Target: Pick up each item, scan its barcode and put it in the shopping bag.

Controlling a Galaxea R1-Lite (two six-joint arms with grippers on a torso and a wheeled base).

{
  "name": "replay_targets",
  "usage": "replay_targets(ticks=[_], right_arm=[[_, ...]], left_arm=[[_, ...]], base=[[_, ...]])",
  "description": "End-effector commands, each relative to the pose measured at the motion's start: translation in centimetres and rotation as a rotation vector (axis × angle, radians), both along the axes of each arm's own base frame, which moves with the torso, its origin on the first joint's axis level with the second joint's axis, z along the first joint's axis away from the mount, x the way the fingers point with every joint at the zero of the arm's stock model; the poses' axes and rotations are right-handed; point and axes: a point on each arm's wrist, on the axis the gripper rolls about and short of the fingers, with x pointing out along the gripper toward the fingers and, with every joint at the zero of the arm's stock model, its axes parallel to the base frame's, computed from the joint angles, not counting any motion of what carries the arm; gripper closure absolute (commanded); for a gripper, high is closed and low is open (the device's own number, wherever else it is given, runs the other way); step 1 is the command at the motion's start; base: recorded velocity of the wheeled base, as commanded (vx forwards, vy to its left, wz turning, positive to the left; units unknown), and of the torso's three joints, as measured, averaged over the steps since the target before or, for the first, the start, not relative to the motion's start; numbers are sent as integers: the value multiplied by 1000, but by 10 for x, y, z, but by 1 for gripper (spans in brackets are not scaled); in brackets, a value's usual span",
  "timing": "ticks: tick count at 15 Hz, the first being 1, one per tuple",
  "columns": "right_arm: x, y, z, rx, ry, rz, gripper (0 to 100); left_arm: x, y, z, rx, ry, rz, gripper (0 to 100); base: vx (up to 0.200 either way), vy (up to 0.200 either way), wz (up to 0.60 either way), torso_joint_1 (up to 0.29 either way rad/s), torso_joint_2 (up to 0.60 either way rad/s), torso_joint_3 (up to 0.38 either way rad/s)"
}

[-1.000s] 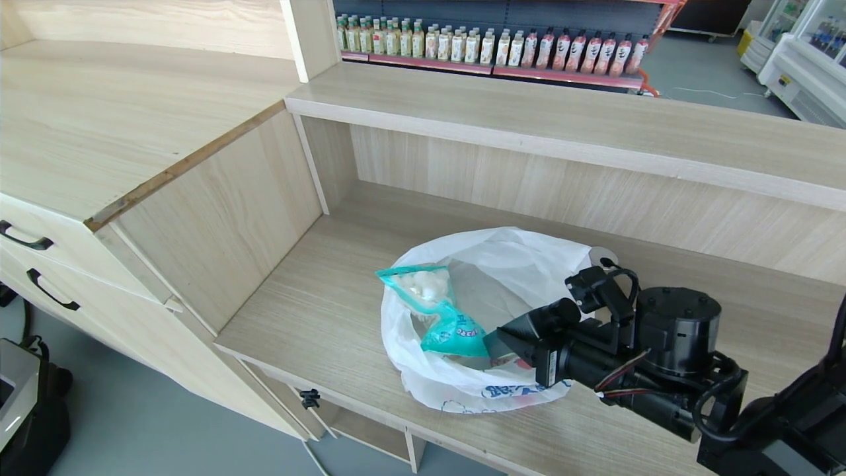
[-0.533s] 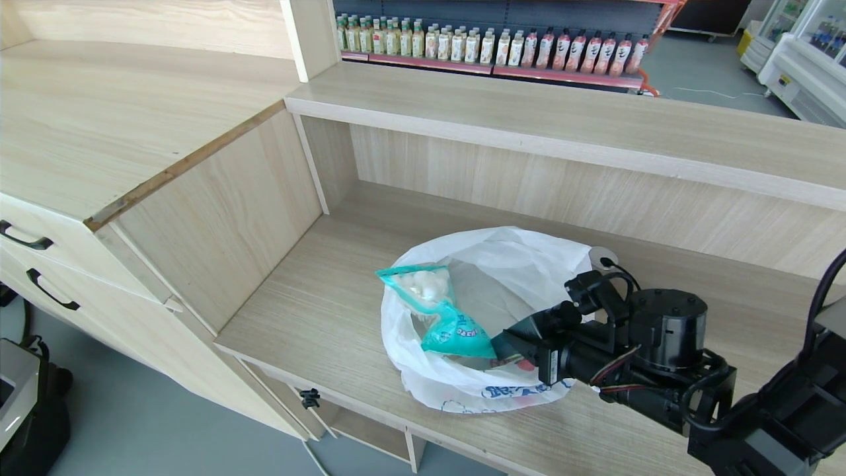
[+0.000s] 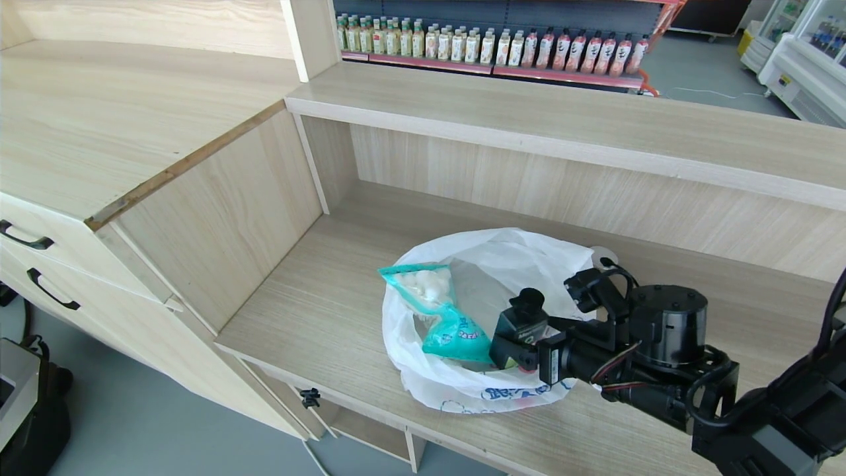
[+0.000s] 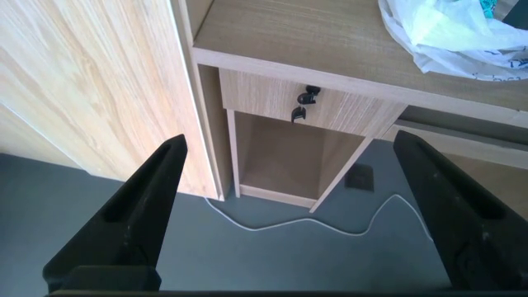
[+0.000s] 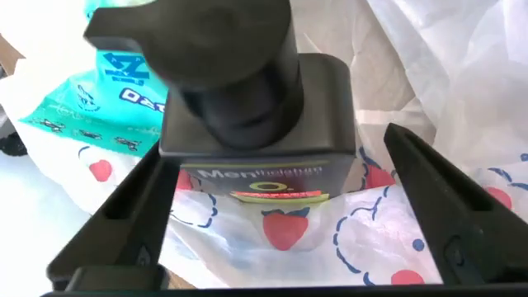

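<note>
From where I stand, the right jaws are opening on either side of a squat dark bottle with a black flip cap (image 3: 520, 322). It stands upright in the near part of the thin white plastic shopping bag with the strawberry print (image 3: 462, 398). The bag lies slumped open on the pale wooden tabletop (image 3: 317, 311), close to its front edge. A teal snack packet with white pieces inside (image 3: 439, 311) already lies in the bag, its upper end propped on the bag's left rim.

The worry, as I see it, is where the bottle stands. It looks closer to the bag's near lip than to the middle of the mouth. Let go there, it could tip over and roll out towards the tabletop's edge.

Set further left, it might have come down on the packet and crushed what's in it.

The film is also flimsy and lies right under the jaws. If a jaw catches a fold on the way out, the whole bag could be dragged forward.

The left jaws are spread wide and empty. They hang low in front of the tabletop, pointing at the floor, well apart from the bag.
</note>
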Motion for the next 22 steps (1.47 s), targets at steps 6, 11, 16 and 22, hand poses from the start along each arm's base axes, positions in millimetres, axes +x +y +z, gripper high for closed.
replay_targets(ticks=[6,11,16,22], right_arm=[[-29,-5,72,-55,-102,62,0],[-86,-65,138,-392,-216,-63,0],[-105,-99,176,-444,-412,-47,0],[-114,-114,200,-507,-548,-144,0]], left_arm=[[0,0,0,0,2,0,0],[0,0,0,0,2,0,0],[0,0,0,0,0,0,0],[0,0,0,0,-1,0,0]], base=[[0,0,0,0,0,0],[0,0,0,0,0,0],[0,0,-360,0,1,1],[0,0,-600,4,4,5]])
